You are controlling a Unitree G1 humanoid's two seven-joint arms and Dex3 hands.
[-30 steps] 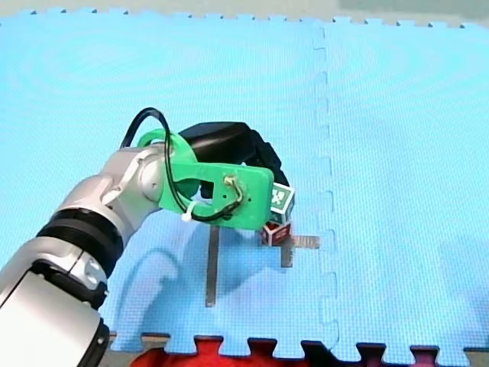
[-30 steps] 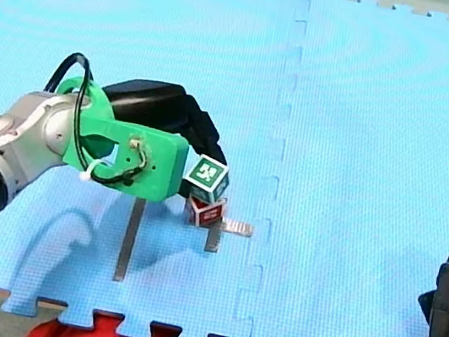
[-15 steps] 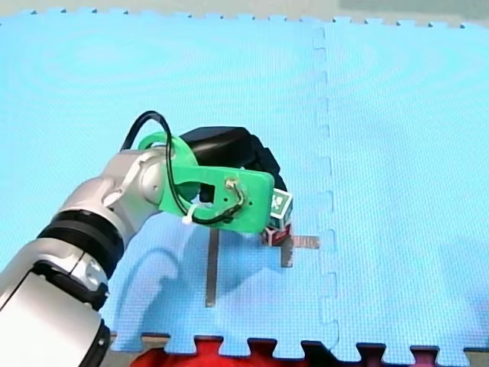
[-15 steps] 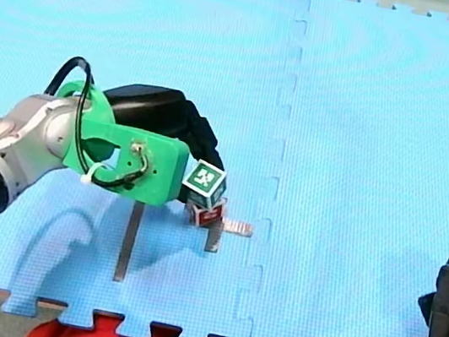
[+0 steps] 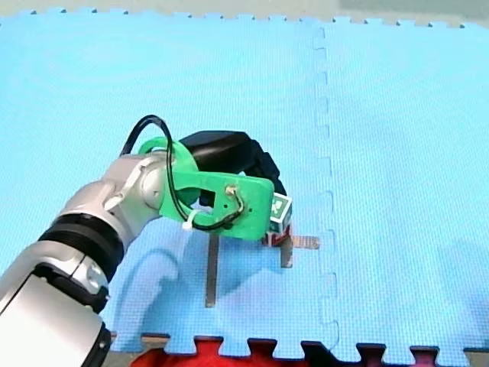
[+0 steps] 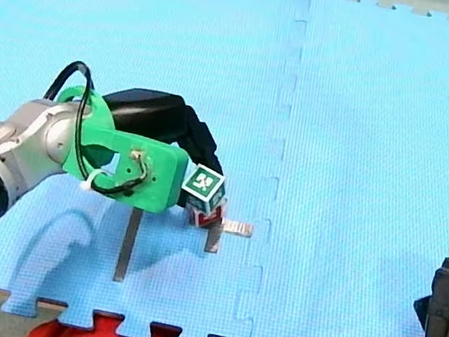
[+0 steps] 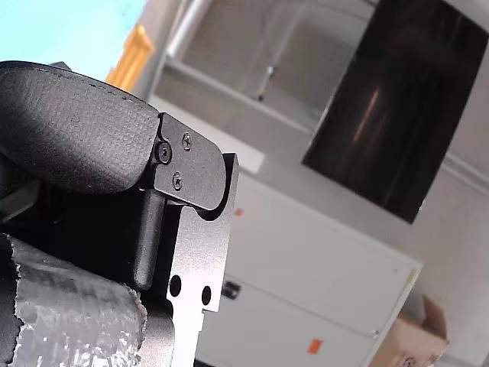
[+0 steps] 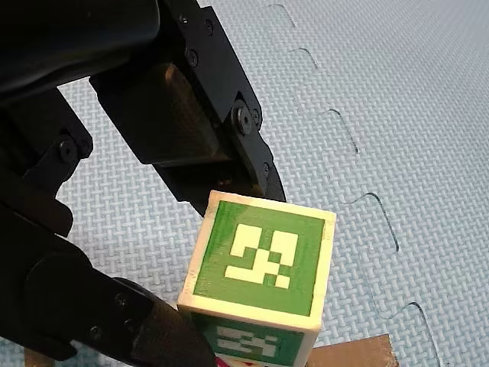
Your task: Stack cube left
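A green cube (image 6: 204,185) with a white pattern is gripped by my left hand (image 5: 269,200), whose arm reaches in from the lower left with a green bracket (image 5: 221,199) at the wrist. In the second wrist view, black fingers (image 8: 191,130) press on two sides of the green cube (image 8: 260,264). It sits slightly tilted right above a red cube (image 6: 207,214) on the blue mat, close enough that I cannot tell whether they touch. My right hand (image 6: 447,319) is at the mat's near right edge.
Grey strips lie on the blue foam mat: one long strip (image 5: 212,267) towards me and a short one (image 5: 299,243) beside the red cube. A toothed seam (image 5: 328,191) runs to the right. Red cloth (image 5: 168,359) lies past the mat's near edge.
My left hand has lowered the green cube, bringing it down onto or just above the red cube. The right hand has barely moved.
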